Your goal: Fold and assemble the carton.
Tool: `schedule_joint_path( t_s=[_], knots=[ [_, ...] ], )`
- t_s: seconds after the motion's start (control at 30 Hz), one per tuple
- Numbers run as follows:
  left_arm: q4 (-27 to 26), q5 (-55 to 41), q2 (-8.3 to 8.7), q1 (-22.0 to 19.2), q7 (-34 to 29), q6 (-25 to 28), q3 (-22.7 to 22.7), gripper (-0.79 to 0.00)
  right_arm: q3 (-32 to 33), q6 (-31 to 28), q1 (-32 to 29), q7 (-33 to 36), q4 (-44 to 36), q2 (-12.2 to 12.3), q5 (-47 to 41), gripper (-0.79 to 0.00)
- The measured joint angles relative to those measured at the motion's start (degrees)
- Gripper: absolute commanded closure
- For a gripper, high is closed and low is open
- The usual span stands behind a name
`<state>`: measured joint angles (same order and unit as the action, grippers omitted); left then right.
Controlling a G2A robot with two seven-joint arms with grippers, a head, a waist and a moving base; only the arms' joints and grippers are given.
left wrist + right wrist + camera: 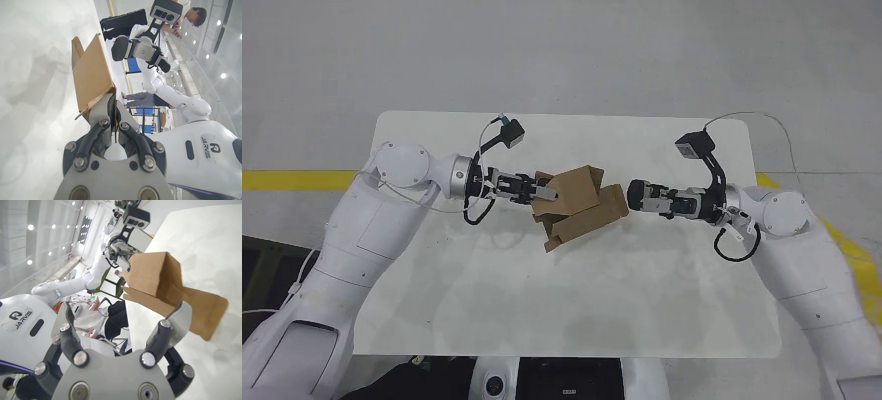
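Carton [90,72] flap edge hidden inside clamped left pincer [113,99]

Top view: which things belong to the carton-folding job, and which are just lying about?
Job: carton, partly folded; left gripper, shut on a carton flap; right gripper, open beside the carton's other end.
Not the job: white table underneath; yellow floor line.

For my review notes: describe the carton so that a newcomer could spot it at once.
Find the white table and look near its middle. The carton is there, a half-folded cardboard shape with loose flaps, one edge pinched by the left gripper. It is the only brown thing against the white top.
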<state>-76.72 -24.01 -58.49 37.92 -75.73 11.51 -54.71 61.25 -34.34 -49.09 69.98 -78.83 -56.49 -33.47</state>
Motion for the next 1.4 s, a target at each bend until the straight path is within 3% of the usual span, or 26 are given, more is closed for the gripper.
schedule_joint_path(
  t_s=[0.2, 0.87, 1.2, 1.4],
  knots=[
    [-1.6, -0.1, -0.13, 0.2, -2.5, 1.7, 0.6, 0.0, -5.4, -1.5, 3.6, -1.5, 2.9, -1.6, 0.8, -0.391],
    [-1.8, -2.3, -0.4, 0.1, -3.6, 1.8, 0.0, 0.0, -9.7, -2.2, 6.9, -2.2, 7.1, -1.9, 4.3, -0.388],
    [-2.0, -2.9, -0.62, 0.3, -4.0, 1.7, 0.3, 0.0, -13.1, -1.4, 7.3, -1.4, 7.4, -3.0, -1.4, -0.366],
    [-1.9, -3.5, -0.68, 0.4, -6.1, 2.2, 0.4, 0.0, -14.4, -1.0, 7.8, -1.1, 8.5, -3.5, -2.7, -0.308]
  ],
)
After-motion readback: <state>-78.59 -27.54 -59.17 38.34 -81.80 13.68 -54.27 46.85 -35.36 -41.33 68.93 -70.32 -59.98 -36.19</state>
